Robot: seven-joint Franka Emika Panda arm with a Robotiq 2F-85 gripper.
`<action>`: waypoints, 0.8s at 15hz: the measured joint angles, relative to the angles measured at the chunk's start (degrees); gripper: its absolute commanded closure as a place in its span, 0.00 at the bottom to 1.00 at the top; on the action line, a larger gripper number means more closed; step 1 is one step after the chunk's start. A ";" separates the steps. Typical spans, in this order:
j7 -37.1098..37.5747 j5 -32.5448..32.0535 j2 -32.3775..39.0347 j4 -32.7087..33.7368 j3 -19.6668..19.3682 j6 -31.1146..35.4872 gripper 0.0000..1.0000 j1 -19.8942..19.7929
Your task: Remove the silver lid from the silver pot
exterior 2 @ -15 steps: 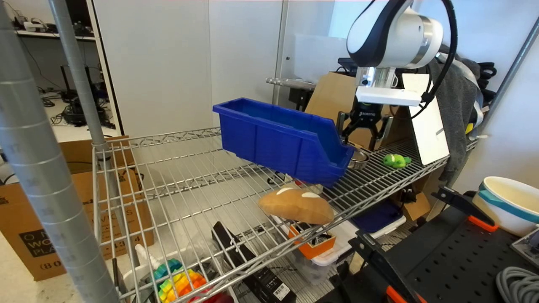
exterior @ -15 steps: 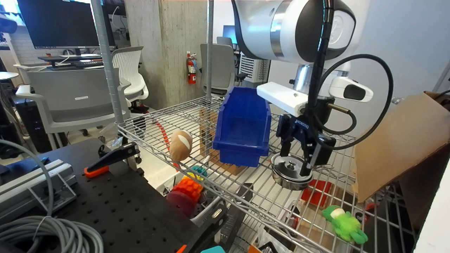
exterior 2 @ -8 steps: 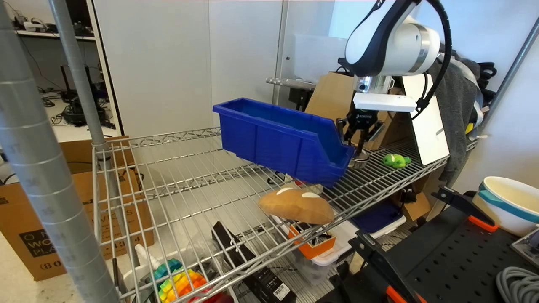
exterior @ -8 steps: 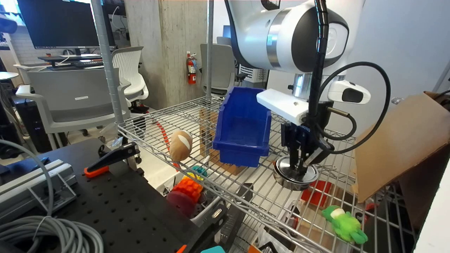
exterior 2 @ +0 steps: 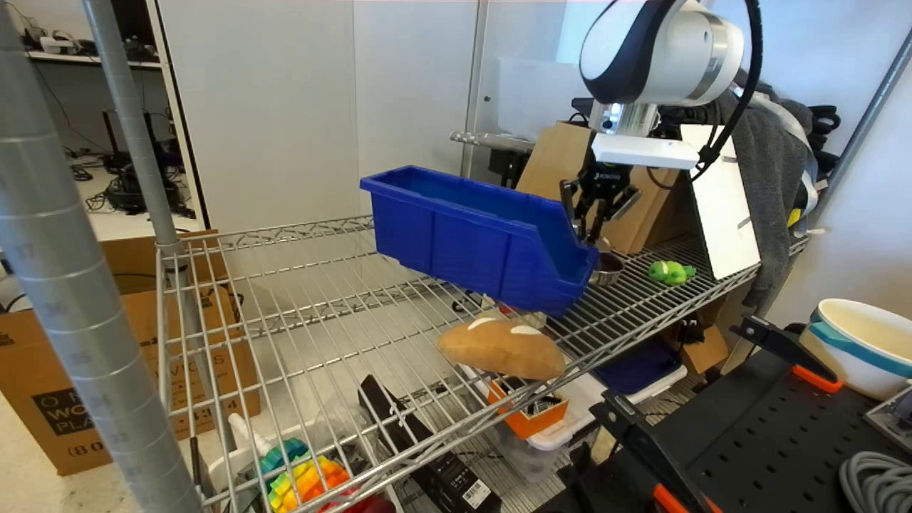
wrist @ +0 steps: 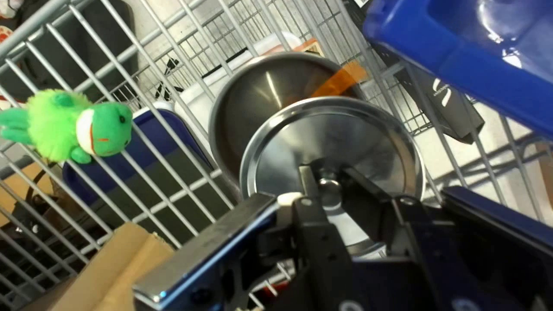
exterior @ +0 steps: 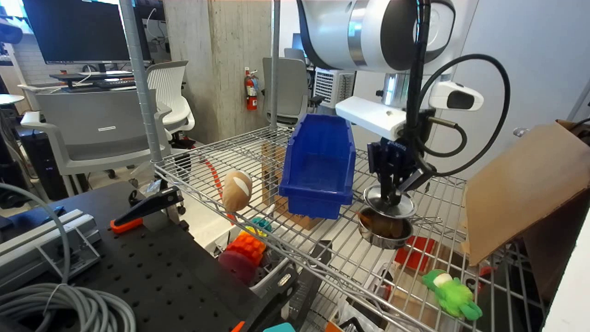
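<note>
My gripper [exterior: 392, 199] is shut on the small knob of the silver lid [exterior: 404, 208], holding it in the air. The lid hangs slightly tilted just above the silver pot [exterior: 385, 241], with a gap between them. In the wrist view the fingertips of the gripper [wrist: 329, 178] stand on either side of the knob, and the lid [wrist: 332, 134] covers part of the pot [wrist: 248, 103]. The pot's brownish inside shows. In an exterior view the pot [exterior 2: 605, 272] peeks out behind the bin, below the gripper [exterior 2: 589, 239]; there the lid is mostly hidden.
A blue bin [exterior: 318, 170] stands close beside the pot on the wire shelf [exterior 2: 342, 306]. A green plush toy [exterior: 451, 294] lies on the pot's opposite side. Cardboard [exterior: 525, 189] leans behind. A brown plush loaf [exterior 2: 502, 348] rests near the shelf's edge.
The jaws, apart a second ago, have come together on the lid's knob. The lid has then risen off the pot with the arm, while the pot stays in place.
</note>
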 measured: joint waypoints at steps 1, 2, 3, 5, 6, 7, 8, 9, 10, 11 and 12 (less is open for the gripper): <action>-0.26 0.02 -1.19 0.16 0.24 -0.46 0.94 -0.14; -0.67 0.11 -2.28 0.67 0.52 -0.67 0.94 -0.28; -0.89 0.43 -2.98 1.76 0.89 -0.72 0.94 -0.52; -0.90 1.80 -2.88 5.85 2.13 -2.56 0.94 -1.44; -0.90 2.52 -2.13 8.55 2.70 -4.06 0.94 -1.88; -0.86 2.93 -0.83 11.60 2.99 -5.86 0.94 -2.12; -0.76 2.96 0.84 14.65 3.09 -7.58 0.94 -2.17; -0.54 2.96 2.88 17.71 3.17 -9.00 0.94 -2.17; -0.27 2.96 5.13 20.60 3.25 -10.39 0.94 -2.17; 0.00 2.97 7.51 23.43 3.32 -11.77 0.94 -2.17; 0.17 3.03 10.02 26.31 3.41 -13.42 0.94 -2.19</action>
